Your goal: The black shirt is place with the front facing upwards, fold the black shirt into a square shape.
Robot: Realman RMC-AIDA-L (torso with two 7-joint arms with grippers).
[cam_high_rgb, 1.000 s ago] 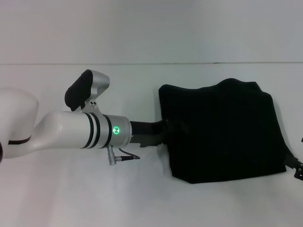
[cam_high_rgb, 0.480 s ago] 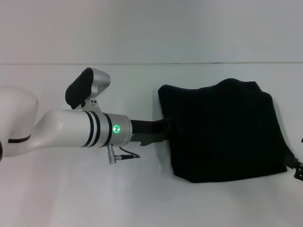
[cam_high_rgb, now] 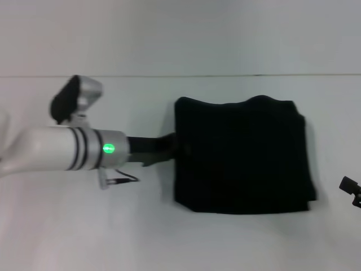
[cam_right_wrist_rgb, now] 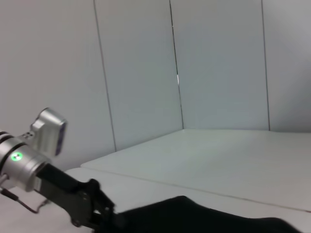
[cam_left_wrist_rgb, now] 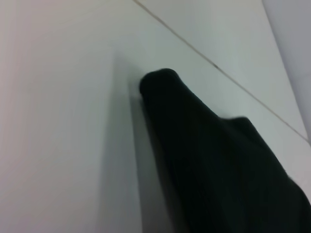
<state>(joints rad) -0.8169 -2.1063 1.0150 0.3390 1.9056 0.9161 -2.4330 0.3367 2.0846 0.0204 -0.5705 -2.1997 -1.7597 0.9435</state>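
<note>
The left gripper meets the left edge of the black shirt; whether its fingers pinch the cloth cannot be told. The shirt lies folded near-square on the white worktop, probably being squared up. The right gripper waits beside the shirt's right edge.

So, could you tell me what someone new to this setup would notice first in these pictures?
The black shirt, folded into a compact near-square, lies on the white table, right of centre in the head view. The left arm reaches in from the robot's left, its left claw at the shirt's left edge. Only the tip of the right claw shows, at the table's far right edge, apart from the shirt.
</note>
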